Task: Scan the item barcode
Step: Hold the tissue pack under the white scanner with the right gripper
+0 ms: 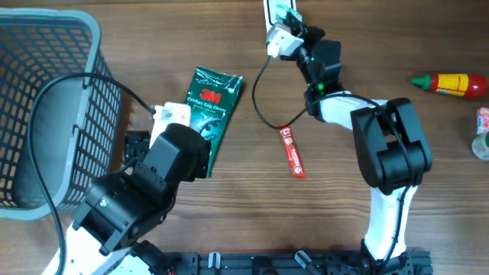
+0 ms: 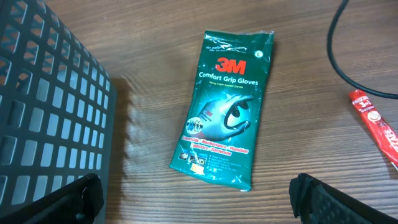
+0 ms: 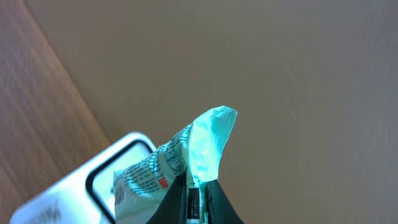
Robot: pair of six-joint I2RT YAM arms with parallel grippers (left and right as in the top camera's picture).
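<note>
My right gripper [image 3: 198, 183] is shut on a small teal and white packet [image 3: 202, 140], pinched by one edge so that it sticks up past the fingertips. Just behind the packet, at lower left, is a white scanner with a dark-framed window [image 3: 84, 186]. From overhead, this gripper [image 1: 290, 23] and the packet [image 1: 288, 11] are at the table's far edge. My left gripper [image 2: 199, 205] is open and empty. It hovers over the near end of a green 3M glove pack [image 2: 227, 99] lying flat on the wood, and its fingers [image 2: 336, 202] sit wide at the frame's lower corners.
A grey mesh basket [image 1: 46, 114] stands at the left, close beside the left arm. A red sachet [image 1: 291, 151] lies mid-table with a black cable [image 1: 260, 92] looping above it. A red sauce bottle [image 1: 449, 83] and another small item [image 1: 481, 134] lie at the right edge.
</note>
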